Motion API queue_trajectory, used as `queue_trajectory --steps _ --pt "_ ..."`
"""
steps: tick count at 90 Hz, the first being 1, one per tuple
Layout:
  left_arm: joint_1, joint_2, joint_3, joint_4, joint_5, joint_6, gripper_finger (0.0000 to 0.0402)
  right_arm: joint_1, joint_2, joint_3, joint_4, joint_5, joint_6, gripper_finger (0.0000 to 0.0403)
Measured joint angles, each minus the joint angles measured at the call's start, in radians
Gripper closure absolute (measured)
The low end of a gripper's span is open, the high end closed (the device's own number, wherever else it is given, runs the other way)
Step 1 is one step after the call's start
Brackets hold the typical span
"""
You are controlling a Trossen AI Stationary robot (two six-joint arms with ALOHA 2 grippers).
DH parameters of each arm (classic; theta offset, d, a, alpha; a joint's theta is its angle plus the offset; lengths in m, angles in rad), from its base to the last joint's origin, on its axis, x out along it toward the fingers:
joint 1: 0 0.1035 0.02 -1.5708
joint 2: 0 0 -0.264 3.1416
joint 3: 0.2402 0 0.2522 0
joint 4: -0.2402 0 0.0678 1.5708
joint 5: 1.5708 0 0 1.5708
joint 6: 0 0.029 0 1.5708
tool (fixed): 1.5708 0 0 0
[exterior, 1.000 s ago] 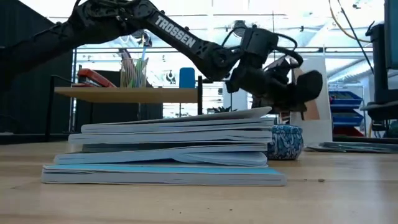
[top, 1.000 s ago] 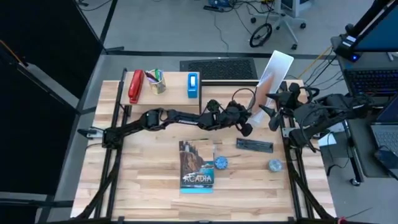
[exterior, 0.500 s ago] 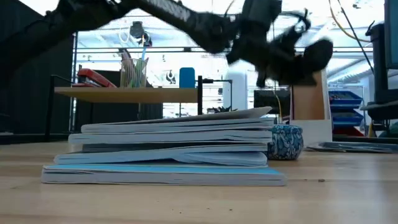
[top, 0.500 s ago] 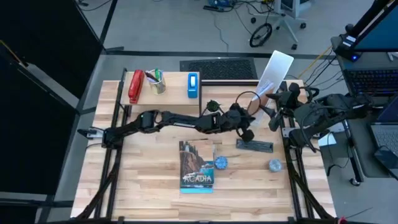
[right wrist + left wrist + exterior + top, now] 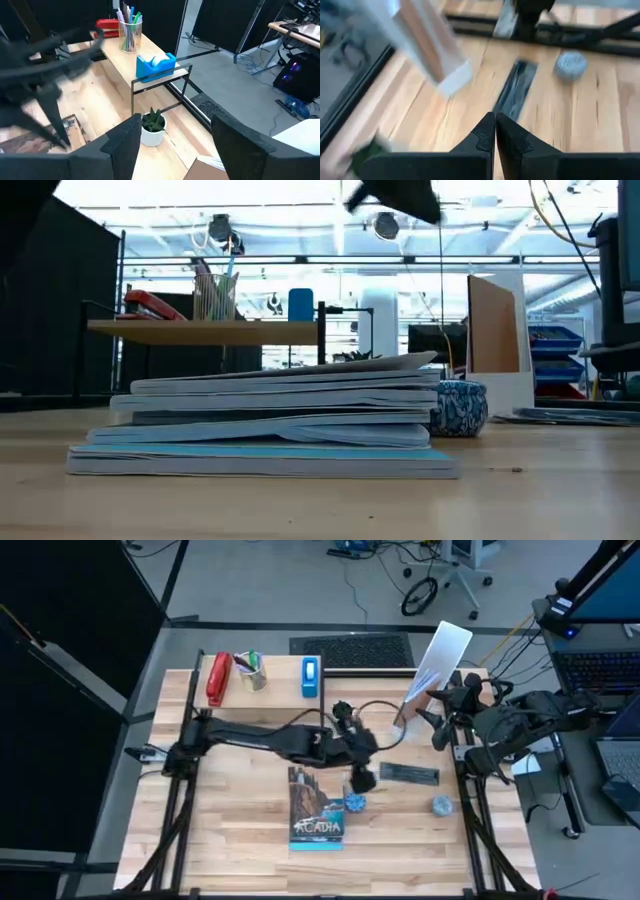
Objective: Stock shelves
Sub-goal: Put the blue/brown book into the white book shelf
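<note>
High view, items placed relative to the book stack (image 5: 317,806) at worktop (image 5: 240,840) centre.

- Shelf (image 5: 262,676): far-left of stack, at the back edge; carries red stapler (image 5: 217,679), pen cup (image 5: 250,671), blue tape dispenser (image 5: 311,676).
- File holder (image 5: 432,665): far-right of stack, white, upright, open side showing a brown inner face.
- Left gripper (image 5: 361,778): just beside the stack's far-right corner, above a patterned cup (image 5: 356,802); jaws pressed together, empty.
- Right gripper (image 5: 437,725): well right of stack, beside the file holder; jaws wide, empty.
- Dark flat case (image 5: 408,774): right of stack.
- Second small round object (image 5: 442,805): farther right.

Handling, judged: books look thin, soft-covered, floppy and slippery; take the top one by a free edge, near the spine, to limit sagging.
</note>
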Motion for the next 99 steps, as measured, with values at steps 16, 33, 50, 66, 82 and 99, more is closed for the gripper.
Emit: queue_trajectory --steps 16,33,50,66,82,99 --pt "-0.073 -0.082 -0.021 -0.281 -0.162 -0.157 0.0402 0.000 0.019 0.000 0.023 -0.094 0.017 0.0183" --pt "-0.128 -0.235 -0.225 -0.263 -0.142 -0.228 0.0401 0.000 0.090 0.000 0.058 -0.196 0.117 0.0183" --pt "-0.177 -0.452 -0.536 -0.153 -0.121 -0.355 0.0402 0.001 0.221 0.000 0.072 -0.225 0.198 0.0183" --pt "-0.231 -0.640 -0.802 0.003 -0.106 -0.483 0.0402 0.000 0.357 0.000 0.095 -0.286 0.301 0.0183" --pt "-0.256 -0.732 -0.969 0.104 -0.044 -0.624 0.0402 -0.002 0.486 0.000 0.151 -0.330 0.375 0.0183" --pt "-0.268 -0.745 -1.077 0.229 0.028 -0.716 0.0369 -0.002 0.602 0.000 0.186 -0.403 0.428 0.0183"
